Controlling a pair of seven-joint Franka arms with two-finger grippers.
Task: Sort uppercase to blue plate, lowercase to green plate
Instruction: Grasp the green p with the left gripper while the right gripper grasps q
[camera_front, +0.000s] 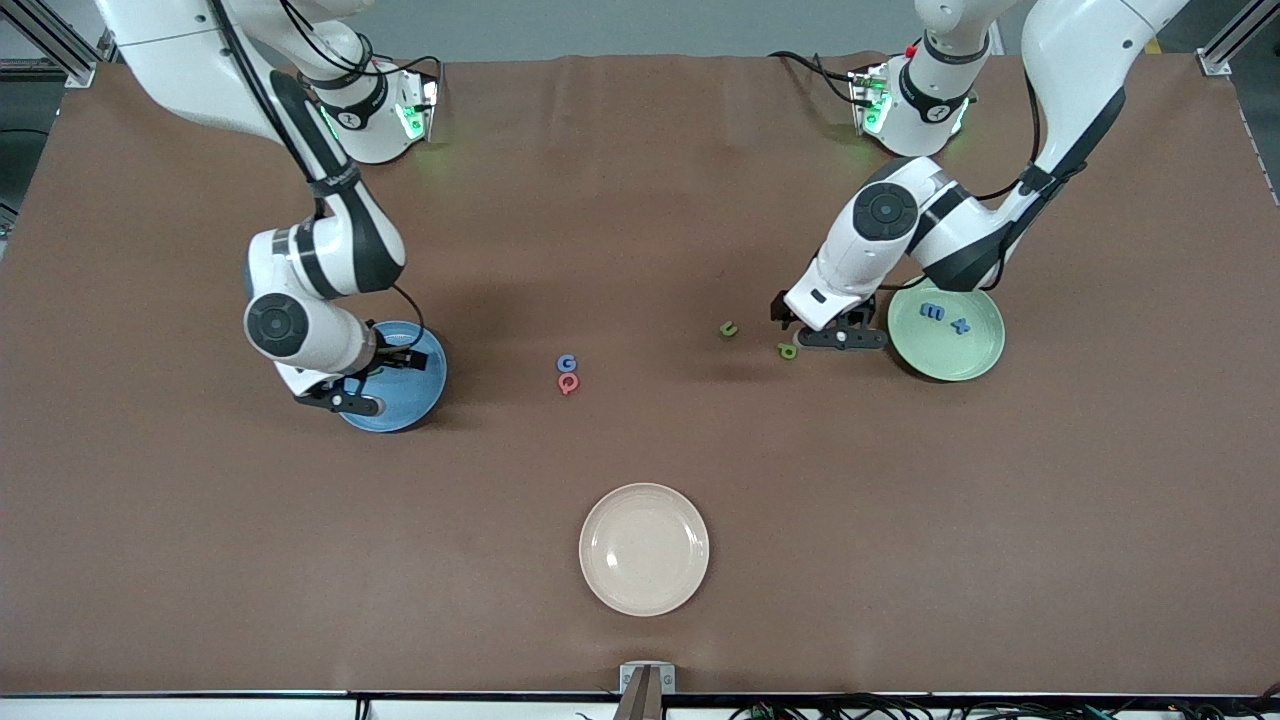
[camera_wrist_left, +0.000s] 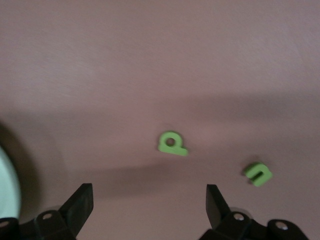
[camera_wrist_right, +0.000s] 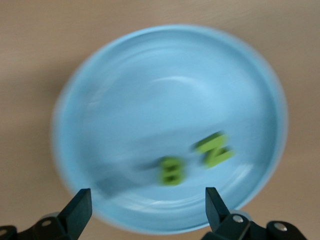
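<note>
The blue plate (camera_front: 415, 400) lies at the right arm's end of the table. In the right wrist view the plate (camera_wrist_right: 150, 90) holds the green B (camera_wrist_right: 171, 170) and green N (camera_wrist_right: 215, 149). My right gripper (camera_front: 372, 382) (camera_wrist_right: 148, 205) is open and empty above this plate. The blue G (camera_front: 566, 362) and pink-red Q (camera_front: 568, 382) lie together mid-table. The green plate (camera_front: 970, 365) holds the blue m (camera_front: 932, 312) and blue x (camera_front: 960, 325). The green p (camera_front: 787, 350) (camera_wrist_left: 172, 143) and green u (camera_front: 728, 328) (camera_wrist_left: 258, 173) lie on the table beside it. My left gripper (camera_front: 815, 330) (camera_wrist_left: 148, 200) is open and empty, low over the table next to the p.
A cream plate (camera_front: 643, 548) lies nearer the front camera, mid-table. The rim of the green plate (camera_wrist_left: 7, 185) shows at the edge of the left wrist view. The brown table cover (camera_front: 640, 220) stretches between the plates.
</note>
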